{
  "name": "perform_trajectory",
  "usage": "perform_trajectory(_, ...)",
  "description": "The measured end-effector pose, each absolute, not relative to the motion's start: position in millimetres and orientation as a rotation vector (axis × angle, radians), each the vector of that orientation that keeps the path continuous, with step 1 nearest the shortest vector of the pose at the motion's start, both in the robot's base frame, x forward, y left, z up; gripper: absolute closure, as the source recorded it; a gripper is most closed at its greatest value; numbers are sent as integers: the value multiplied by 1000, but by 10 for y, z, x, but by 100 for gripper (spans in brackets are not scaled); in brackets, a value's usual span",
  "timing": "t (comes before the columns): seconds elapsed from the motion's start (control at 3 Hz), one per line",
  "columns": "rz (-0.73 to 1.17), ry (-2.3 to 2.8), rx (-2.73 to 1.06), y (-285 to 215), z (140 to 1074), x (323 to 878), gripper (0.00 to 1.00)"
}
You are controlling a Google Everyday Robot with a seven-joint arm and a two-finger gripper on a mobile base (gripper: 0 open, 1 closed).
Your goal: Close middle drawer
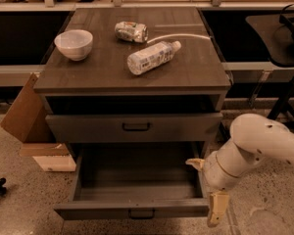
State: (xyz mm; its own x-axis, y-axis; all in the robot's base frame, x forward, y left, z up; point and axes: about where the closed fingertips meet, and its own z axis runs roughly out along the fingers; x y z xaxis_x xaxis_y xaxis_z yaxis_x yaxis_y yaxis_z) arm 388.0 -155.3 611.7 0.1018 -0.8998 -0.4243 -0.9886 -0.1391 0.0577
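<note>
Jaws spread wide, gripping nothing. Gripper [201, 192] sits at the front right corner of the middle drawer [132, 208]: one finger [195, 163] over the right side wall, the other hanging just off the right end of the front panel. Drawer is pulled well out, box looks empty, handle [140, 213] at the centre of the front edge, untouched. Upper drawer [134, 127] is only slightly out. Bowl [73, 44], can [131, 32] and bottle [152, 58] lie on the cabinet top [186, 77], not in play.

My read of the step: positioning for the push, closing not begun. Next move needs a finger or the wrist flat on the front panel face, then a straight push back toward the cabinet. An off-centre push could rack the drawer, and the finger over the side wall must stay clear of the box.
</note>
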Motion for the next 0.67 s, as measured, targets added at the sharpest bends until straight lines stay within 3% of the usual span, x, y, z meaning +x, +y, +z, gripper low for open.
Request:
perform_trajectory(0.33, 559, 1847, -2157, -1521, 5751, 3826, 16)
perform_trajectory(0.67, 584, 1826, -2176, -1460, 5435, 3783, 40)
